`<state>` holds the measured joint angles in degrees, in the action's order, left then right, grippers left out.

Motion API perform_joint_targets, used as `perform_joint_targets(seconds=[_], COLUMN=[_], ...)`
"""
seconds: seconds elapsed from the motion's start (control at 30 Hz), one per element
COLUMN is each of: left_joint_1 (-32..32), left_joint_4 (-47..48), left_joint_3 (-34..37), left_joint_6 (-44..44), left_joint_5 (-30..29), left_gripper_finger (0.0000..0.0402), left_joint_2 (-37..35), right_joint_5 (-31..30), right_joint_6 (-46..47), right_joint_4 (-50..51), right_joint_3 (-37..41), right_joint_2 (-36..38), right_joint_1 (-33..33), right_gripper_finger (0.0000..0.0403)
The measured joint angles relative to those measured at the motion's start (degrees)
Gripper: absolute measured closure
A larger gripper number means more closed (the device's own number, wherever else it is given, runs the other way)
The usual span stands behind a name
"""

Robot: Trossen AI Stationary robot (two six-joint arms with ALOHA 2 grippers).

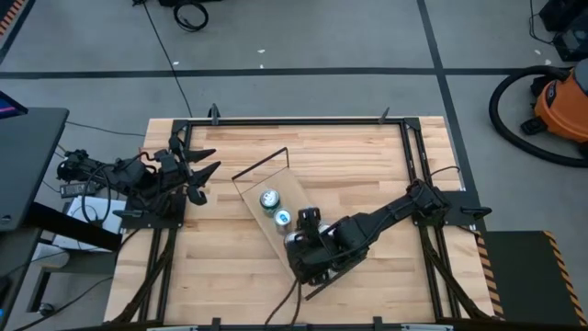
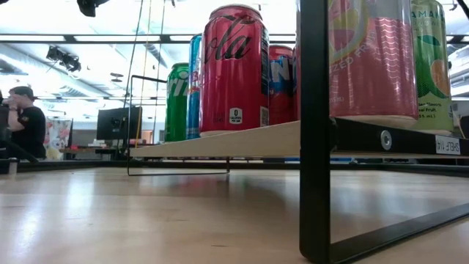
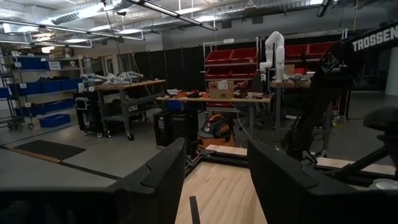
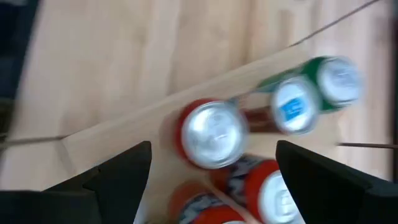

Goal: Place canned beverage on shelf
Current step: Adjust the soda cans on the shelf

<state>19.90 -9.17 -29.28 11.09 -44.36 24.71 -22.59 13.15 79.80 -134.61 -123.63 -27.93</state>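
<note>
The shelf (image 1: 296, 188) is a light-wood board on a thin dark wire frame, lying slantwise mid-table. Several cans stand upright on it: a red one (image 4: 211, 134), a blue-topped one (image 4: 295, 106) and a green one (image 4: 339, 78), with more red cans (image 4: 267, 193) nearer. In the low view the red can (image 2: 234, 70) and a pink can (image 2: 374, 59) stand on the board (image 2: 242, 141). My right gripper (image 1: 301, 230) hangs open above the shelf's near end, pointing steeply down, fingers (image 4: 118, 177) wide apart above the cans. My left gripper (image 1: 204, 175) waits open at the table's left side.
The shelf's dark frame post (image 2: 315, 132) stands close to the low camera. Dark metal rails (image 1: 303, 120) run along the table's edges. An orange vacuum (image 1: 560, 106) stands on the floor at the far right. Bare wood lies left of the shelf (image 1: 220, 248).
</note>
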Motion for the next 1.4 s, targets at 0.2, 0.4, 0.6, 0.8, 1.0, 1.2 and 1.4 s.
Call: perform_joint_targets(seconds=[0.2, 0.4, 0.6, 0.8, 1.0, 1.2, 1.4], left_joint_1=[0.00, 0.00, 0.00, 0.00, 0.00, 0.00, -0.01], left_joint_4=[0.05, 0.14, 0.14, 0.11, 0.14, 0.41, 0.42], left_joint_3=[0.01, 0.01, 0.01, 0.01, 0.01, 0.01, 0.01], left_joint_6=[0.00, 0.04, 0.04, 0.04, 0.07, 0.09, 0.07], left_joint_5=[0.00, 0.00, 0.00, 0.00, 0.00, 0.00, 0.00], left_gripper_finger=[0.0219, 0.0219, 0.0219, 0.0219, 0.0219, 0.0219, 0.0219], left_joint_2=[0.02, 0.02, 0.02, 0.00, 0.02, 0.02, 0.02], right_joint_5=[-6.14, 2.91, 8.64, 11.08, 10.98, 12.18, 14.22], right_joint_6=[1.89, 2.33, -1.58, -1.66, -2.97, -4.16, -4.16], right_joint_4=[-1.00, -5.58, -8.01, -9.76, -11.31, -11.18, -10.93], right_joint_3=[0.47, 3.41, 3.72, 5.85, 8.06, 8.22, 8.22], right_joint_2=[0.05, 0.00, 0.00, 0.01, 0.00, 0.00, 0.00], right_joint_1=[2.14, 3.94, 4.07, 5.24, 6.39, 6.48, 6.72], right_gripper_finger=[0.0054, 0.0055, 0.0055, 0.0055, 0.0055, 0.0055, 0.0055])
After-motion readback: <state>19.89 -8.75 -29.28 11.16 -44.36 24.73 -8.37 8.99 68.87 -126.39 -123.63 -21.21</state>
